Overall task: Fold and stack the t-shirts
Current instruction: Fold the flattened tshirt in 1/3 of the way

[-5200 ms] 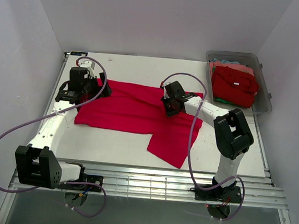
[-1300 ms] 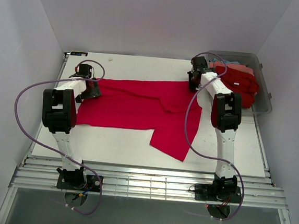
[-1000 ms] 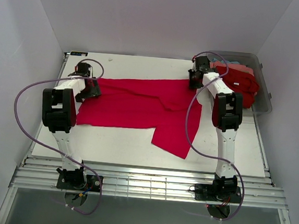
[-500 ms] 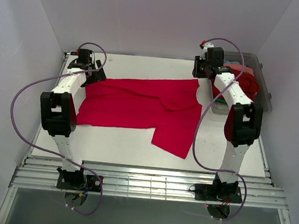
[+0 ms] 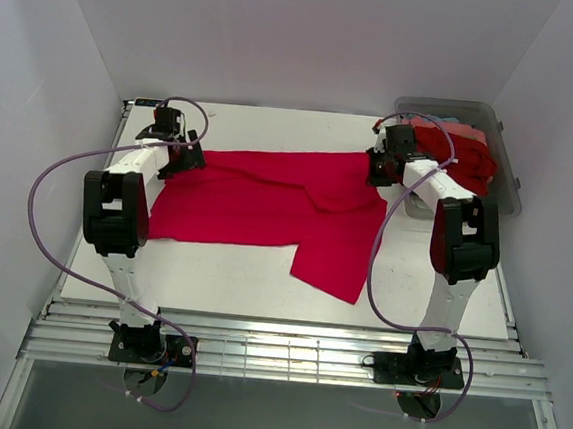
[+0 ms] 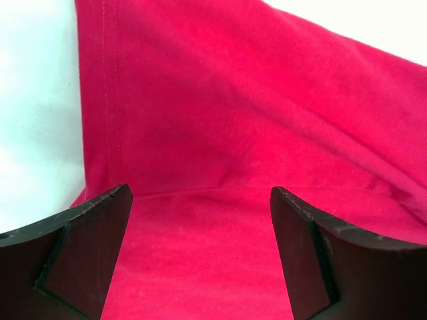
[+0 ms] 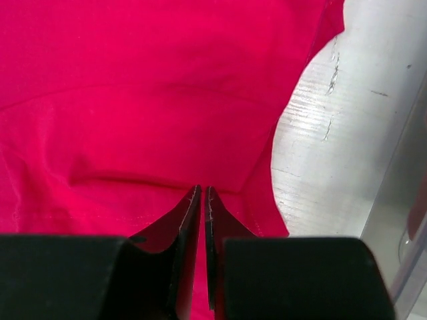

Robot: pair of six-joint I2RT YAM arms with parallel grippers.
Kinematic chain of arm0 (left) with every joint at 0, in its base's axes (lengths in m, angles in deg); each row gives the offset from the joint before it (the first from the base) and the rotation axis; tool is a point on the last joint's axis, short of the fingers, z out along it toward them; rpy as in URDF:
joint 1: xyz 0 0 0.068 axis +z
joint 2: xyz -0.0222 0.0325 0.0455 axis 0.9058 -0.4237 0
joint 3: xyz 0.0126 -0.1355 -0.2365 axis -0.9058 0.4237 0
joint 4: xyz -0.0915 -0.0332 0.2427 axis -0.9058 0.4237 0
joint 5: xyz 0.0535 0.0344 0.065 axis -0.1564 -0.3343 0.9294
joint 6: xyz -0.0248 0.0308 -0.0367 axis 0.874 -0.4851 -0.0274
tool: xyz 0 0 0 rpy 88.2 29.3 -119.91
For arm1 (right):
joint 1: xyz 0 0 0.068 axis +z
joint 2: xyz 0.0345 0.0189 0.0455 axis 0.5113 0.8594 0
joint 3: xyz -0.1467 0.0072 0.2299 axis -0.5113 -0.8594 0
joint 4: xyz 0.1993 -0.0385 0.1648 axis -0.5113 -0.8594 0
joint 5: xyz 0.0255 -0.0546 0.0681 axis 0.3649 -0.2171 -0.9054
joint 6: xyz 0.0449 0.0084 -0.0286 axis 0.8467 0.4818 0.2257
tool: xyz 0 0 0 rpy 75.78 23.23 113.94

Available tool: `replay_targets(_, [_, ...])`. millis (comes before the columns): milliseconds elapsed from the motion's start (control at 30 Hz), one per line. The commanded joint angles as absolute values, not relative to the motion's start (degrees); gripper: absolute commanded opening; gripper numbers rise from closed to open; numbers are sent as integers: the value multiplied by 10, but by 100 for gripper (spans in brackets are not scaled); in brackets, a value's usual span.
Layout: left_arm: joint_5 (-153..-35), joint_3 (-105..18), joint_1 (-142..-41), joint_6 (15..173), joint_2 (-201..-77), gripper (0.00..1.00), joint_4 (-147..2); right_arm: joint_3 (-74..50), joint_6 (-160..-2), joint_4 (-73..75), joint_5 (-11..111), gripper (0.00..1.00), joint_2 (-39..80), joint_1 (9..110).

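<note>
A red t-shirt (image 5: pixel 268 198) lies spread across the white table (image 5: pixel 274 123), with one flap folded toward the front right. My left gripper (image 5: pixel 179 155) is at the shirt's far left corner. In the left wrist view the left gripper (image 6: pixel 200 193) is wide open just above the red cloth (image 6: pixel 220 100), holding nothing. My right gripper (image 5: pixel 376 167) is at the shirt's far right corner. In the right wrist view the right gripper (image 7: pixel 202 191) has its jaws pressed together above the shirt, holding nothing.
A clear plastic bin (image 5: pixel 460 105) stands at the back right and holds more red and coloured shirts (image 5: pixel 457 159). Its wall (image 7: pixel 407 200) shows close to my right gripper. Bare table (image 7: pixel 333 133) lies between the shirt and the bin.
Over the last seconds my right arm drew the shirt's far right corner toward the back. In the last half second both grippers came down and nearer.
</note>
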State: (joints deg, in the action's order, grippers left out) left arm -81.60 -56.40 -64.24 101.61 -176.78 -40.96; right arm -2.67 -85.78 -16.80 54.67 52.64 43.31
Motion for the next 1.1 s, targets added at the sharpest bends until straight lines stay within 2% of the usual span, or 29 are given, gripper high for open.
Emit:
replay_targets(0, [-823,-564,-640,1006,-1769,95,-457,-32,-847,-151,536,12,529,435])
replay_targets(467, [-774,-577,-640,1007,-1814,94,-492,-60,-846,-160,524,11,538,446])
replay_targets(633, [-791,-577,-635,1009,-1837,94,-515,-59,-853,-167,530,11,540,447])
replay_targets(833, [-806,-597,-623,1005,-1884,93,-517,-41,-851,-207,544,11,570,448])
replay_targets(1067, [-797,-590,-593,980,-1883,94,-496,-5,-847,-256,567,11,638,448])
